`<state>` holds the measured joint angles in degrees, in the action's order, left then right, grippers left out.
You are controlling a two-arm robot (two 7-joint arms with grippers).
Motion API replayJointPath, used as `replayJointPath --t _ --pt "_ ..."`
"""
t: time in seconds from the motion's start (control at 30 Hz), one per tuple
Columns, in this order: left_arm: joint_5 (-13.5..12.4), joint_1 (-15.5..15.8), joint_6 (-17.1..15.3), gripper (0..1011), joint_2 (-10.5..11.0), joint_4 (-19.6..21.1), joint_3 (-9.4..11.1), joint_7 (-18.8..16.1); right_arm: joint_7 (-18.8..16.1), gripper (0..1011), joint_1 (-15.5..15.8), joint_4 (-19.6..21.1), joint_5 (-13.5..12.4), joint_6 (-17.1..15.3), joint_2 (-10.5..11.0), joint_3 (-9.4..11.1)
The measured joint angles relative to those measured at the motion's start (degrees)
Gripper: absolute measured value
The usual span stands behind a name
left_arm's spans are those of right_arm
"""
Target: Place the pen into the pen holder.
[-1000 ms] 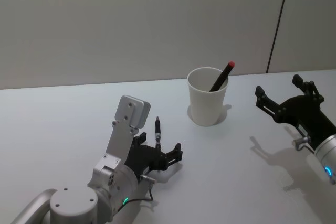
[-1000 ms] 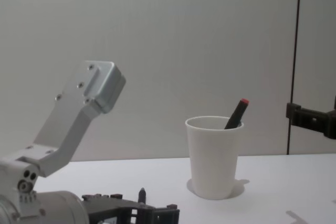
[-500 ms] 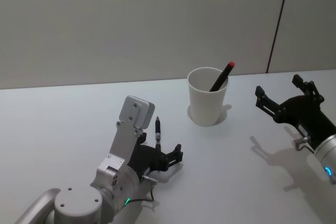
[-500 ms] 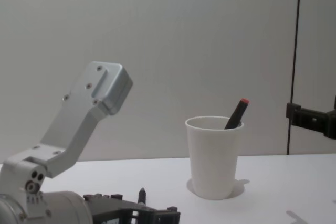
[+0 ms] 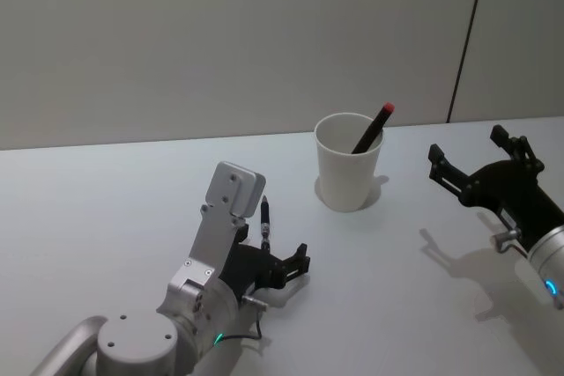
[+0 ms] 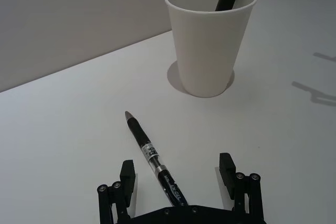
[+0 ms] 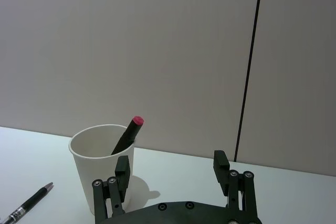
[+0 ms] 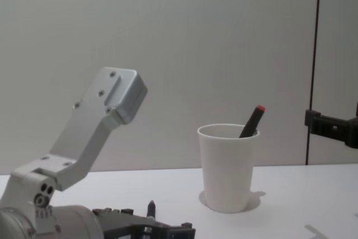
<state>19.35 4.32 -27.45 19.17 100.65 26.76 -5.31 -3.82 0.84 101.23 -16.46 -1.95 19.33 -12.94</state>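
Observation:
A black pen (image 5: 264,220) lies flat on the white table, short of the pen holder (image 5: 349,163), a white paper cup. My left gripper (image 5: 270,246) sits low over the pen's rear end, open. In the left wrist view the pen (image 6: 153,157) runs between the spread fingers of the left gripper (image 6: 177,162), pointing to the left of the pen holder (image 6: 210,38). My right gripper (image 5: 467,145) hovers open to the right of the cup, holding nothing. The right wrist view has the pen holder (image 7: 102,166) and the pen's tip (image 7: 32,200) beyond the right gripper (image 7: 171,161).
A black marker with a red cap (image 5: 374,128) leans inside the cup, also in the chest view as the marker (image 8: 252,121). The table (image 5: 106,209) is bare white, with a plain wall behind it.
My left arm has swung a little, its wrist housing shifting right. The pen, cup and right gripper have stayed put.

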Motion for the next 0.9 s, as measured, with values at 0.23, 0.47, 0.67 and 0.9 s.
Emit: replayJointPath --t 0.23,0.47,0.67,0.9 --pt "0.35 -0.01 -0.44 1001 -0.49 -0.26 -0.2 -0.29 0.0 1001 0.0 0.0 0.0 0.0 0.0 0.0" --pt "0.47 0.06 -0.9 1001 -0.93 -0.65 -0.39 -0.43 0.0 1002 0.0 0.0 0.0 0.0 0.0 0.0" --pt "0.32 0.22 -1.26 1001 -1.27 -1.02 -0.52 -0.44 0.0 1002 0.0 0.0 0.0 0.0 0.0 0.0" --pt "-0.23 0.5 -1.87 1001 -1.69 -1.52 -0.7 -0.38 0.0 1001 0.0 0.0 0.0 0.0 0.0 0.0"
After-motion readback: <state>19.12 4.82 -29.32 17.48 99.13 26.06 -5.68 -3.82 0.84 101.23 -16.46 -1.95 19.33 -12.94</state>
